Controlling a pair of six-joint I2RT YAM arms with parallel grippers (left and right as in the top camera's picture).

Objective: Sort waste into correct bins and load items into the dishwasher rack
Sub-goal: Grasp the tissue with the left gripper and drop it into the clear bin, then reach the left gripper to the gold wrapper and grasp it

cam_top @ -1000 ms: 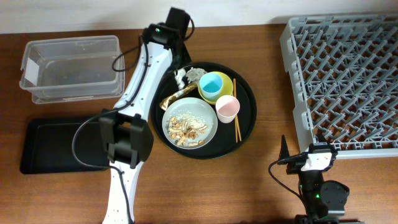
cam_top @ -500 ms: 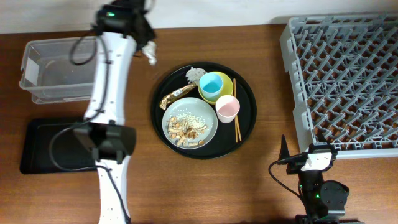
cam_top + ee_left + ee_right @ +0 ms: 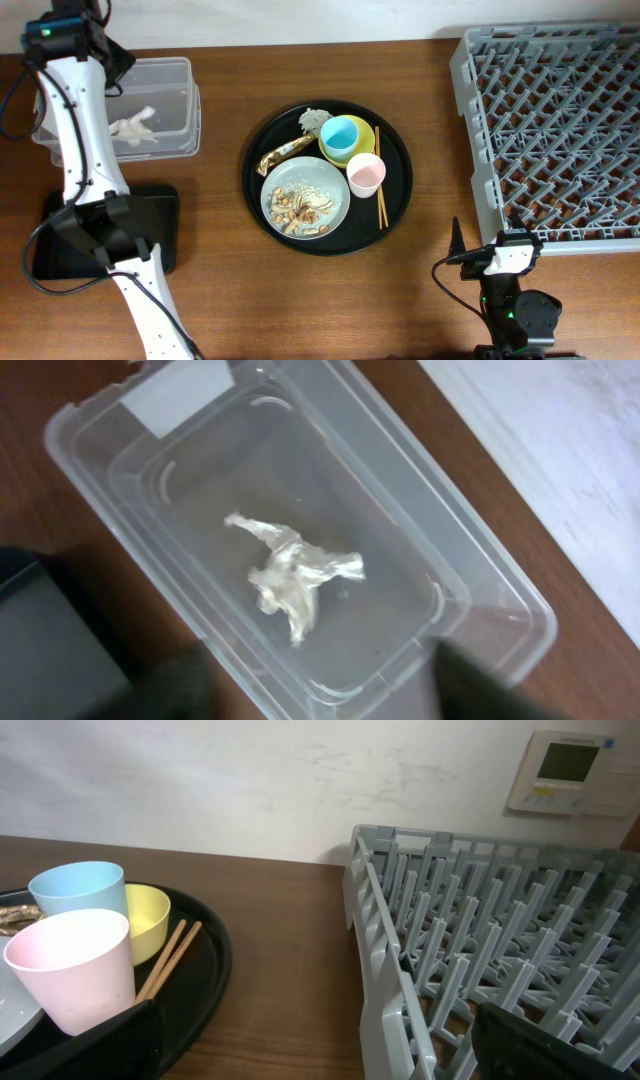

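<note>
Overhead, crumpled paper [image 3: 133, 126] is lying inside the clear box [image 3: 188, 90] at upper left. Left wrist: the left fingers [image 3: 185, 685] are standing open above it, along the bottom edge. Right wrist: the right fingers [image 3: 85, 1040] are gaping empty, with the rack [image 3: 450, 920] at right.

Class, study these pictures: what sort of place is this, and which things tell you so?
Probably a staged dish-clearing station on a wooden table. The clues are a grey dishwasher rack, a round black tray carrying a food-strewn plate, and a clear box holding crumpled paper.
</note>
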